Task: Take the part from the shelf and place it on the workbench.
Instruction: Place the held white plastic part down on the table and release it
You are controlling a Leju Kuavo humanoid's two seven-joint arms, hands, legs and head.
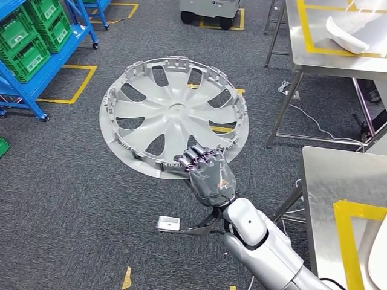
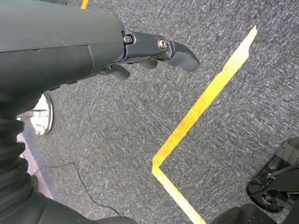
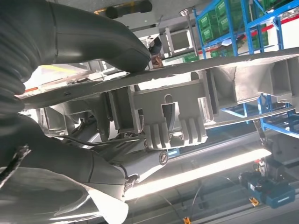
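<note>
Our left hand [image 2: 155, 51] hangs over the carpet, fingers loosely curled and holding nothing. Ahead of our right hand [image 1: 211, 175] the wheel cover [image 1: 173, 115] spreads out flat, pinched only at its near rim. We judge such an edge grip weak: the cover may tilt, slip, or hit the workbench [image 1: 328, 181] beside the hand.

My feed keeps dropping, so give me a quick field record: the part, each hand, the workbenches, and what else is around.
part: silver wheel cover, held flat above the carpet, inner side up
right hand: right hand grips the cover's near rim, fingers over the top, thumb on the opposite face
left hand: left hand holds nothing, hanging above the carpet by yellow floor tape
workbench: steel workbench at right, yellow tape on top; the cover is not over it yet
second bench: steel table further back, white part on it
shelf: blue rack with green crates, far left
</note>
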